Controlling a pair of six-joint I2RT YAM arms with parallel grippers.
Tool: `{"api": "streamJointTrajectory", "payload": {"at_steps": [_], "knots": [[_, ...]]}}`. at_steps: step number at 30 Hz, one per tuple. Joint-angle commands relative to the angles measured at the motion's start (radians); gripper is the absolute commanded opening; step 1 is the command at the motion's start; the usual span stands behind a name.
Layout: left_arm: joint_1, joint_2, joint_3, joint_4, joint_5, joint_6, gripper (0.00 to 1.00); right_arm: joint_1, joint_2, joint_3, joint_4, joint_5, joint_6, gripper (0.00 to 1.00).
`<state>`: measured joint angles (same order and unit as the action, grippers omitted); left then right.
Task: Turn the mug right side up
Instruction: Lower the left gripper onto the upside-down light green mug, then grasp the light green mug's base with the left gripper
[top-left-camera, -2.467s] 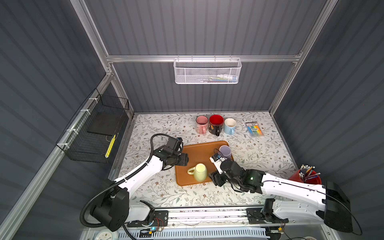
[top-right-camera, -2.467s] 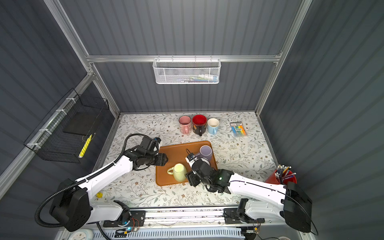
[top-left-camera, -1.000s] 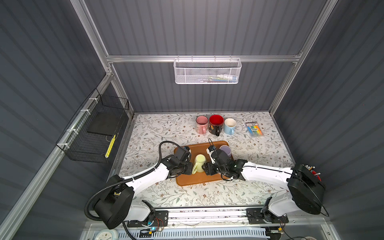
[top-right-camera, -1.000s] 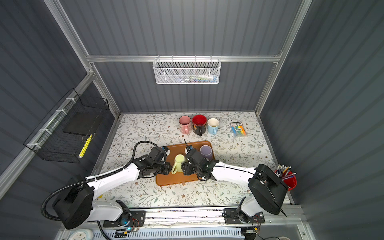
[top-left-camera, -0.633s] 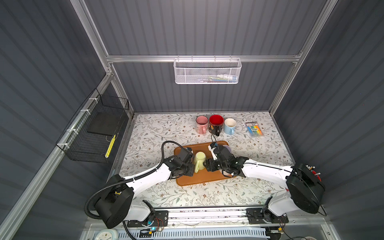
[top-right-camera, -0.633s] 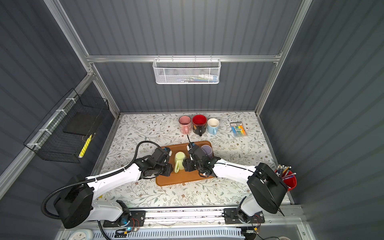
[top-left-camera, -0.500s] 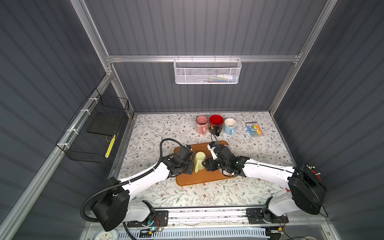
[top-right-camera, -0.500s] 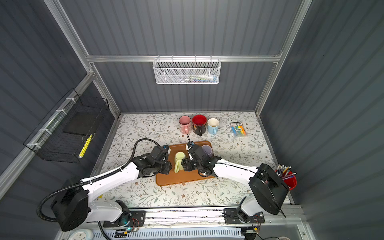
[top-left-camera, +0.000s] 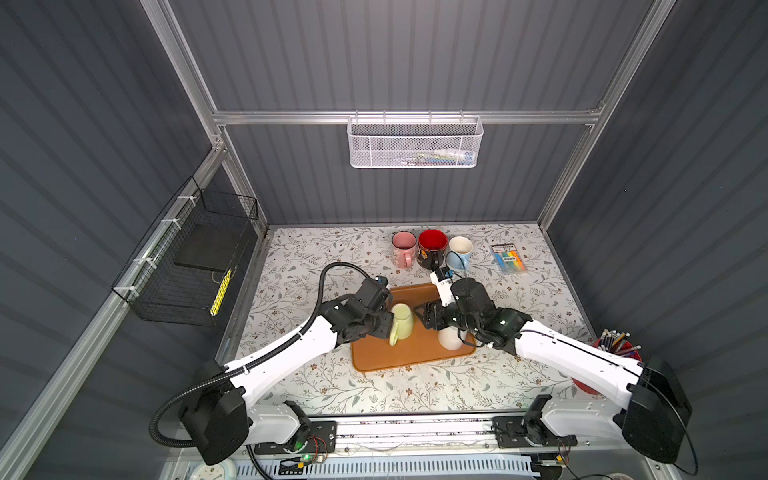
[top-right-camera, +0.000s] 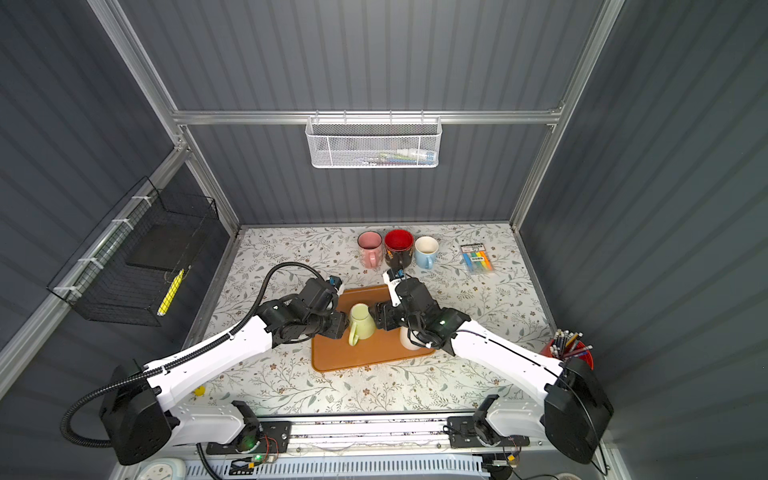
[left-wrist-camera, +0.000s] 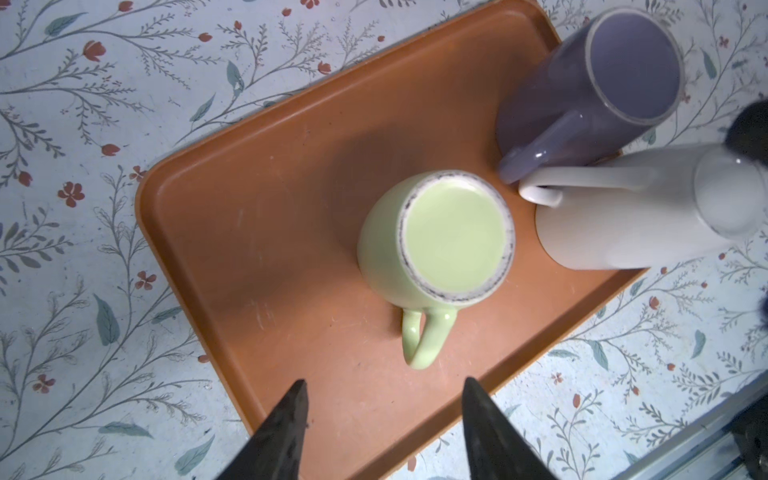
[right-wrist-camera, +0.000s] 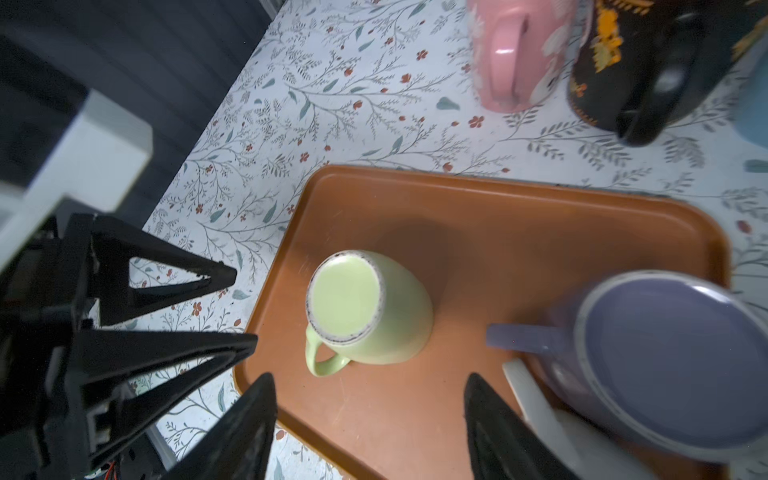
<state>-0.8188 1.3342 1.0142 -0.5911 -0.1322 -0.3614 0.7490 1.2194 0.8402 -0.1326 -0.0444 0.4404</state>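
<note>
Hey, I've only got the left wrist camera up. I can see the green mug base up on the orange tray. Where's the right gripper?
Observer: The right gripper is open and empty, close beside the green mug and not touching it.
Operator: What's behind the tray?
Observer: Three mugs stand upright in a row at the back: a pink mug, a black mug with a red inside and a light blue mug.
Operator: Anything off to the far right?
Observer: A red pot of pencils stands far right, near the front.
</note>
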Motion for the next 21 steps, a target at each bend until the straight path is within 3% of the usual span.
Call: {"api": "streamJointTrajectory", "payload": {"at_steps": [1,11,21], "knots": [[-0.043,0.044,0.051,-0.062,-0.053,0.007,0.61,-0.041,-0.085,-0.028,-0.051,0.006,-0.011,0.72],[-0.11,0.138,0.098,-0.082,-0.107,-0.032,0.61,-0.265,-0.328,-0.187,-0.049,-0.094,0.029,0.75],[-0.12,0.22,0.138,-0.09,-0.108,-0.046,0.62,-0.389,-0.374,-0.301,0.012,-0.201,0.071,0.76]]}}
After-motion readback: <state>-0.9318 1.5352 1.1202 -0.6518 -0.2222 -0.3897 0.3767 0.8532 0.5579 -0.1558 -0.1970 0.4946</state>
